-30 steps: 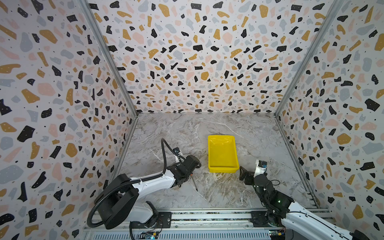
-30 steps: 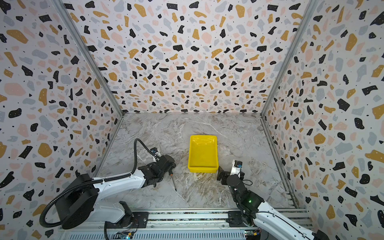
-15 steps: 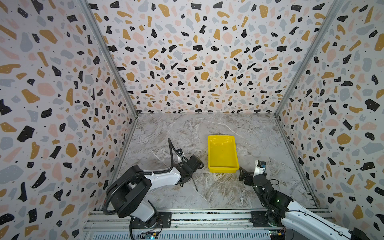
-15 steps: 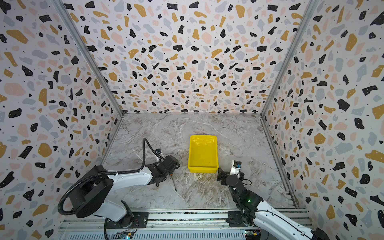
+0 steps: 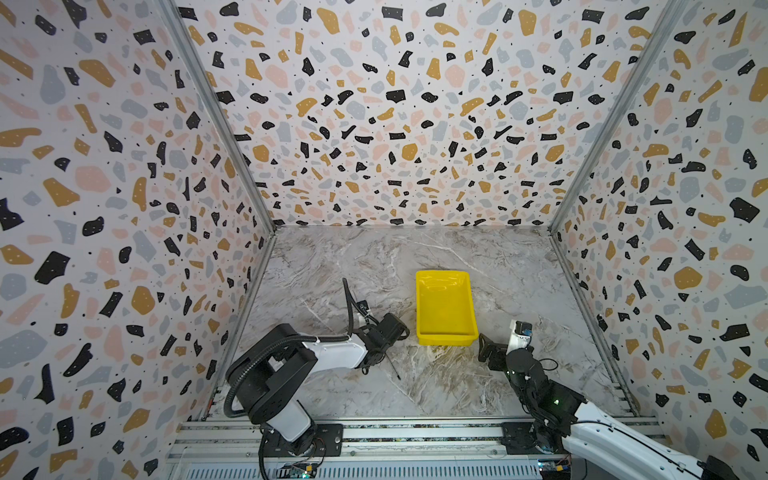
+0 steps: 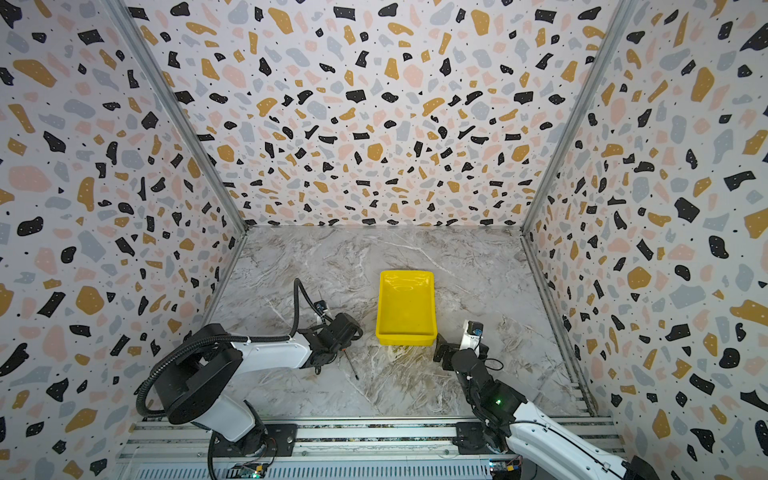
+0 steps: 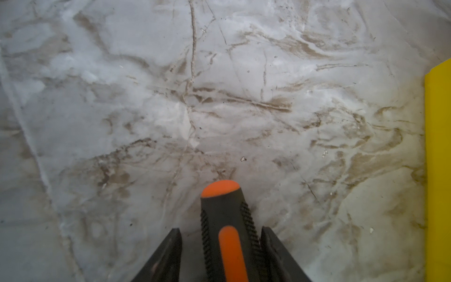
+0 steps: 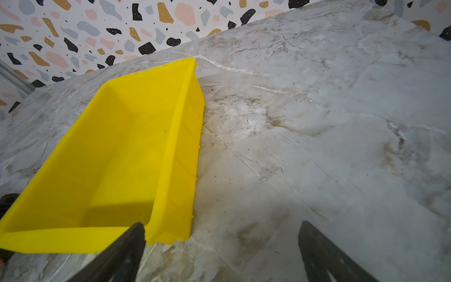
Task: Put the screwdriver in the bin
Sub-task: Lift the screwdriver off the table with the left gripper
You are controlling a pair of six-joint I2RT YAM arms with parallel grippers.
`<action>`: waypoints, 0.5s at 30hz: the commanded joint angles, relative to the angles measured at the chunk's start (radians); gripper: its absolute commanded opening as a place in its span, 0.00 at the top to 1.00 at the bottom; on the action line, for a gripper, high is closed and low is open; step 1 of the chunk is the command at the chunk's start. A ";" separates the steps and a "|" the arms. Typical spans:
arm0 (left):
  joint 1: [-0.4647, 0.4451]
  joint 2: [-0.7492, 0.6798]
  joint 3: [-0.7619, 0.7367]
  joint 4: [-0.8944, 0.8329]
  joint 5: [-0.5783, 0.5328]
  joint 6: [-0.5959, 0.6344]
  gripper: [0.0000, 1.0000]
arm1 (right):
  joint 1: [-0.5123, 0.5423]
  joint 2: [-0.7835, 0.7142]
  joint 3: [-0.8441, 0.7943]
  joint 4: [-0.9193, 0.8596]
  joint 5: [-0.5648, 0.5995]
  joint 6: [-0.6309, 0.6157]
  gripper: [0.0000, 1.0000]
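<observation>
Plainly, bare tabletop (image 5: 412,356) separates screwdriver (image 5: 392,366) from bin (image 5: 418,307) rim.

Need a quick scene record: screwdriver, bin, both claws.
screwdriver: on the table, left of the bin, not in it
bin: upright, empty
left claw: around the screwdriver handle, gap showing on one side, not clamped
right claw: open, empty, by the bin's near right corner
task: not done
</observation>
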 commanded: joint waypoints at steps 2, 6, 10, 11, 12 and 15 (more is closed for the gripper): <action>-0.003 -0.014 0.006 -0.002 -0.019 0.007 0.59 | -0.002 -0.005 0.026 0.001 0.014 0.009 0.01; -0.003 -0.035 0.001 -0.012 -0.038 0.001 0.70 | -0.002 -0.003 0.028 0.000 0.013 0.011 0.01; -0.003 -0.056 -0.003 -0.026 -0.049 -0.002 0.70 | -0.002 0.000 0.029 0.001 0.015 0.013 0.01; -0.002 -0.062 -0.002 -0.030 -0.049 -0.002 0.70 | -0.003 0.001 0.029 0.001 0.015 0.013 0.01; -0.003 -0.071 -0.001 -0.034 -0.048 -0.002 0.70 | -0.002 0.001 0.028 0.000 0.015 0.013 0.01; -0.002 -0.107 -0.004 -0.042 -0.053 0.000 0.70 | -0.002 -0.001 0.029 -0.002 0.015 0.013 0.01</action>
